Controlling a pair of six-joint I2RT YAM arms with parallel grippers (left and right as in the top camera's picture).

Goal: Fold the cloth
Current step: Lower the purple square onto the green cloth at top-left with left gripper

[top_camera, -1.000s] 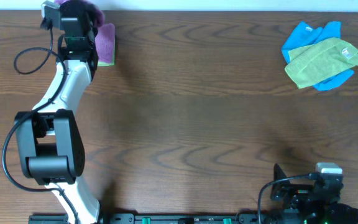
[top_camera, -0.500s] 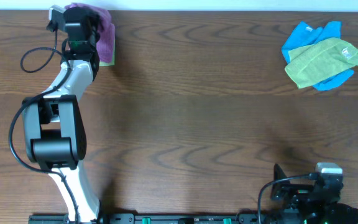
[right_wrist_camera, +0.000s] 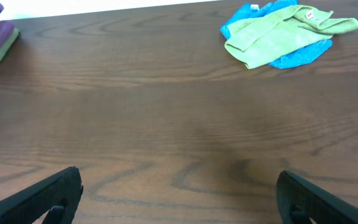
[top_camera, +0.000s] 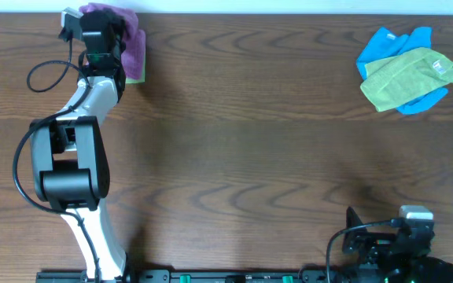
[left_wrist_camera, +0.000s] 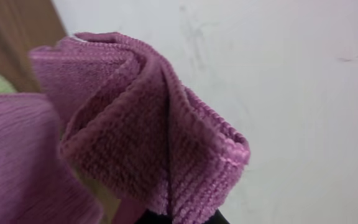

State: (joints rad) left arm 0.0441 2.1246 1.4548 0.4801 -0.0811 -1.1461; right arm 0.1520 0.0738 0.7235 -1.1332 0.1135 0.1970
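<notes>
Left wrist | left jaws are clamping the cloth point(left_wrist_camera: 148, 137), bunched, at 11 o'clock | right jaws are standing apart | lowering step, likely | next: carrying to mid-worktop point(top_camera: 250, 157), spreading flat

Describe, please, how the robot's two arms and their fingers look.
The left arm has white tapered links joined by black boxy housings, with a thin black cable looping beside it. The right arm is mostly black with a pale block on top. Its fingers are matte black.
</notes>
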